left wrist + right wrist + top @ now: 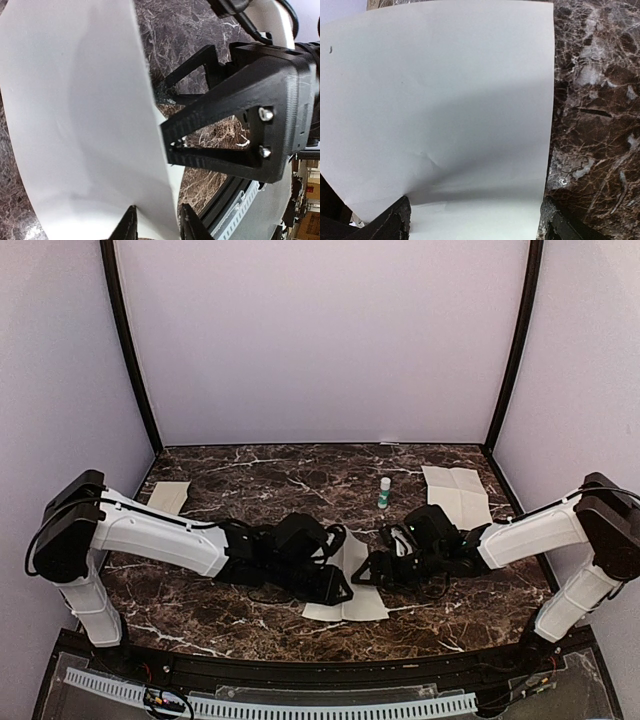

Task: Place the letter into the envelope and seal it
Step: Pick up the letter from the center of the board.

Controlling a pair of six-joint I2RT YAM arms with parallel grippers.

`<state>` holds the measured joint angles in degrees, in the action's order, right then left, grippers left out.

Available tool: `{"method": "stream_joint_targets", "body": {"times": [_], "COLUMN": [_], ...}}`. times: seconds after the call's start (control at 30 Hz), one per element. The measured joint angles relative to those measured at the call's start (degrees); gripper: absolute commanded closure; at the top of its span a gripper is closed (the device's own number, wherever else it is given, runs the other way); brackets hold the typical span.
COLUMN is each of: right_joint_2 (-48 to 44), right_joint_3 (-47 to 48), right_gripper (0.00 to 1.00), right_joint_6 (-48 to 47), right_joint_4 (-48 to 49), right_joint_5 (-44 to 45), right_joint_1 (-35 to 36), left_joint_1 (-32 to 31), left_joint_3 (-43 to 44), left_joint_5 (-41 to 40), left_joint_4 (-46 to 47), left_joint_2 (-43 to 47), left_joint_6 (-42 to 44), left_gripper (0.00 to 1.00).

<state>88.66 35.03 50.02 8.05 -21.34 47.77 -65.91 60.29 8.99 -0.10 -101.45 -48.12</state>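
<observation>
- Step in hand, as I judge it: getting hold of the letter (pixel 362 606). Nothing has gone into an envelope yet. Both arms meet over the sheet at the middle of the desk (pixel 250 475), toward its near edge.
- The left end effector (pixel 156 227) has its jaws partway in, with the letter's corner running between them. I cannot tell whether they actually bite the paper.
- The right end effector (pixel 472 217) is spread wide with the letter's edge lying between its two fingers, and it pinches nothing. In the left wrist view one fingertip touches the sheet's edge.
- The next move probably calls for a sure pinch by the left on that raised edge while the right steadies the sheet. After that the letter likely has to be folded narrower.
- What I take for the envelope (pixel 168 496) is a small cream piece at the far left, partly under the left arm and well apart from the letter.
- A creased cream sheet (pixel 455 495) lies far right, with a small green-and-white bottle (pixel 384 493) near it.
- The letter is thin, cream and unprinted. It bows up off the desk in a soft curve, with a small dent and a shadowed buckle near the right fingers. It looks limp.
</observation>
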Motion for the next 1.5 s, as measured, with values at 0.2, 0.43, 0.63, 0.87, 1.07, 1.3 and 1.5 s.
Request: {"method": "stream_joint_targets", "body": {"times": [0.2,0.43,0.63,0.87,1.07,1.3,1.5], "right_joint_2": [0.0,-0.3,-0.9,-3.5,-13.3,-25.1,-32.0], "right_joint_3": [0.0,0.0,0.0,0.0,1.7,5.4,5.7], "right_gripper": [0.13,0.13,0.13,0.1,0.01,0.01,0.02], "right_joint_6": [0.0,0.0,0.0,0.0,-1.2,-4.3,-6.6], "right_joint_4": [0.0,-0.5,-1.7,-5.2,-11.0,-11.8,-9.6], "right_joint_5": [0.2,0.6,1.1,2.9,5.1,5.0,0.3], "right_joint_1": [0.0,0.2,0.2,0.2,0.2,0.2,0.2], "left_joint_1": [0.0,0.0,0.0,0.0,0.1,2.8,4.1], "left_joint_3": [-0.3,-1.7,-2.8,-4.7,-5.5,-5.6,-5.6], "left_joint_5": [-0.7,-1.9,-3.0,-5.1,-9.4,-7.5,-2.9], "left_joint_4": [0.0,-0.1,-0.3,-0.7,-3.5,-1.9,2.8], "left_joint_2": [2.1,2.8,4.6,6.9,14.8,26.1,31.4], "left_joint_6": [-0.7,-1.1,-1.4,-1.5,-1.0,0.9,3.4], "left_gripper": [0.86,0.93,1.0,1.0,1.0,1.0,1.0]}}
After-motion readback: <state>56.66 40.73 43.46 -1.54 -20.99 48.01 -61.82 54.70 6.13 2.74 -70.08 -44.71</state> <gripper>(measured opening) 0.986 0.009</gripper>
